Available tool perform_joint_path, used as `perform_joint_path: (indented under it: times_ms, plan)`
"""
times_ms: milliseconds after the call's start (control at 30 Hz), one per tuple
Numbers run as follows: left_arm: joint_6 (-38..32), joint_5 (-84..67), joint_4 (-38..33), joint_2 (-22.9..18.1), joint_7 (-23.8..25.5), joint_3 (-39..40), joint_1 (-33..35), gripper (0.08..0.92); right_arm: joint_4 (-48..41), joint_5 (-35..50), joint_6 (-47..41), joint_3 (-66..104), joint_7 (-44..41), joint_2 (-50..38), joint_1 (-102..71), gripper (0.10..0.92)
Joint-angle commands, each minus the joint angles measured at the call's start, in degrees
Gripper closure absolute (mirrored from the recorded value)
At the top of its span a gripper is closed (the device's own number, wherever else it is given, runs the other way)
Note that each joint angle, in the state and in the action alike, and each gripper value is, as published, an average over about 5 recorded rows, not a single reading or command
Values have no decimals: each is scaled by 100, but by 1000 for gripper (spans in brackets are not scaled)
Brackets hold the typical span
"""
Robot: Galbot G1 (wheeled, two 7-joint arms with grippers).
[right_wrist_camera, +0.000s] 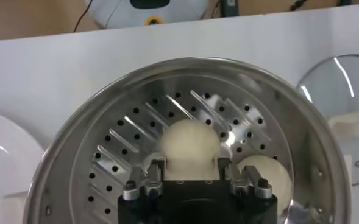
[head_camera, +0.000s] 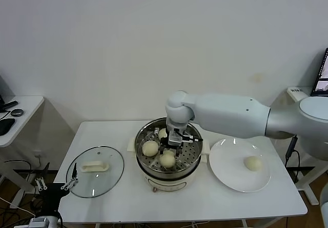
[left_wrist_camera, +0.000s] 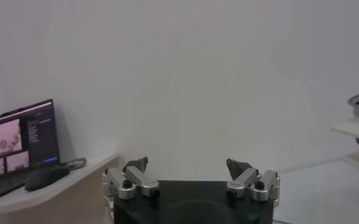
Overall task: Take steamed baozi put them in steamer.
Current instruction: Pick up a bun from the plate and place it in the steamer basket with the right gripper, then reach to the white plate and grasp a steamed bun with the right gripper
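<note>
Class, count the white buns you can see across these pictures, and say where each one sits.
4. Three are in the steamer: one on its left, one at the front, one at the back, partly hidden. One sits on the plate.

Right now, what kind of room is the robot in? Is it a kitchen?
Probably not a real kitchen, more like a lab or office set up for cooking practice. A steamer and plate sit on a plain white table, bare wall behind, and a laptop on a side desk.

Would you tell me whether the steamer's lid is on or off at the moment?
Off. The glass lid lies flat on the table, left of the open steamer.
</note>
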Motion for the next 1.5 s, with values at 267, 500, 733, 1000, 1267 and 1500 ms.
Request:
perform_joint_path:
  times_ms: [267,500,733,1000,1267,1500]
  plan:
    - [6,-29,11,32,12,-3,-54,177,456,889,-649,178,-197,-1117,797,207]
    - [3,-48,27,82,19,25,-105,177,715,1467,-2575,339,-193,-2573,997,203]
    - [-1,-52,64,157,27,74,-155,177,712,882,-4107,1080,-209,-4177,24,203]
    - [12,26,108,197,36,183,-184,177,253,43,-3847,3197,-213,-4882,-2546,203]
    - [39,110,56,151,42,213,-142,177,-486,-757,-3214,4653,-267,-4461,-4156,203]
    - [36,121,1,110,40,140,-49,177,-1078,-1057,-3062,4741,-150,-3876,-4212,203]
